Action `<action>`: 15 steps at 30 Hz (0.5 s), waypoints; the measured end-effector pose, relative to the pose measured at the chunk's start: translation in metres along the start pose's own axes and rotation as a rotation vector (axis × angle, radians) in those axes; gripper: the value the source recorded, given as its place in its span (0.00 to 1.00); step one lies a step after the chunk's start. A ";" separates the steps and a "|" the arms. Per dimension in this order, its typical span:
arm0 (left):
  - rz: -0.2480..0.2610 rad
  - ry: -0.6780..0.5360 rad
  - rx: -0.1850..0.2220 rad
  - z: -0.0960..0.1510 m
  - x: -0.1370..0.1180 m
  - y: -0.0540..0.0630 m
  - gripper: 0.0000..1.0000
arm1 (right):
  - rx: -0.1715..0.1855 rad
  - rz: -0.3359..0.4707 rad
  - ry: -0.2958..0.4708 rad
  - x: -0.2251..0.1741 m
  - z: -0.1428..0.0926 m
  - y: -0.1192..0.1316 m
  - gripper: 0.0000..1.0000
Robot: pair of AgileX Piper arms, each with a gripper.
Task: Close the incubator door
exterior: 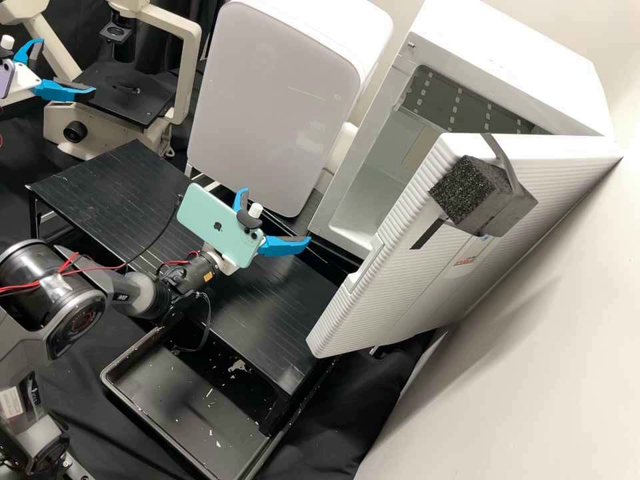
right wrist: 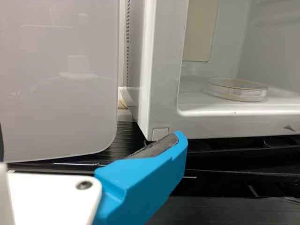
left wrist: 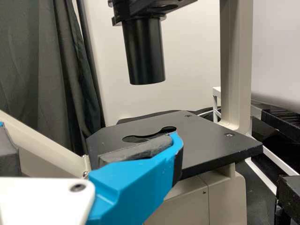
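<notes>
The white incubator (exterior: 513, 60) stands at the right with its ribbed door (exterior: 400, 287) swung wide open and a dark foam block (exterior: 477, 193) taped on it. My right gripper (exterior: 275, 215) is open over the black bench, left of the door's free edge and apart from it. At the far left, my left gripper (exterior: 67, 67) stands open beside the microscope. The left wrist view has the left gripper (left wrist: 91, 147) before the microscope stage. In the right wrist view, the right gripper (right wrist: 89, 147) is before the incubator's lower front corner (right wrist: 159, 133); inside lies a clear round dish (right wrist: 236, 90).
A white rounded appliance (exterior: 273, 107) stands between the microscope (exterior: 123, 90) and the incubator. Below the black slatted bench top (exterior: 120, 193) sits a black tray (exterior: 180, 407). A pale wall (exterior: 533, 373) rises close behind the door's hinge side.
</notes>
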 end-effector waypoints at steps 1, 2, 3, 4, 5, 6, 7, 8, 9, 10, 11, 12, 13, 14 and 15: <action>0.000 0.000 0.000 0.000 0.000 0.000 1.00 | 0.000 0.000 0.000 0.000 0.000 0.000 1.00; 0.000 0.000 0.000 0.000 0.000 0.000 1.00 | 0.000 0.000 0.000 0.000 0.000 0.000 1.00; 0.000 0.000 0.000 0.000 0.000 0.000 1.00 | 0.000 0.000 0.000 0.000 0.000 0.000 1.00; 0.000 0.000 0.000 0.000 0.000 0.000 1.00 | 0.000 0.000 0.000 0.000 0.000 0.000 1.00; 0.000 0.000 0.000 0.000 0.000 0.000 1.00 | 0.000 0.000 0.000 0.000 0.000 0.000 1.00; 0.000 0.000 0.000 0.000 0.000 0.000 1.00 | 0.000 0.000 0.000 0.000 0.000 0.000 1.00; 0.000 0.000 0.000 0.000 0.000 0.000 1.00 | 0.000 0.000 0.000 0.000 0.000 0.000 1.00; 0.000 0.000 0.000 0.000 0.000 0.000 1.00 | 0.000 0.000 0.000 0.000 0.000 0.000 1.00; 0.000 0.000 0.000 0.000 0.000 0.000 1.00 | 0.000 0.000 0.000 0.000 0.000 0.000 1.00; 0.000 0.000 0.000 0.000 0.000 0.000 1.00 | 0.000 0.000 0.000 -0.001 0.000 0.000 1.00; 0.000 0.000 0.000 0.000 0.000 0.000 1.00 | 0.000 0.002 -0.002 -0.004 0.001 0.001 1.00; 0.000 0.000 0.000 0.000 0.000 0.000 1.00 | 0.000 0.005 -0.003 -0.007 0.001 0.001 1.00; 0.000 0.000 0.000 0.000 0.000 0.000 1.00 | -0.001 0.015 -0.006 -0.011 0.003 0.004 1.00; 0.000 0.000 0.000 0.000 0.000 0.000 1.00 | -0.002 0.026 -0.008 -0.016 0.004 0.006 1.00; 0.000 0.000 0.000 0.000 0.000 0.000 1.00 | -0.003 0.042 -0.010 -0.022 0.005 0.010 1.00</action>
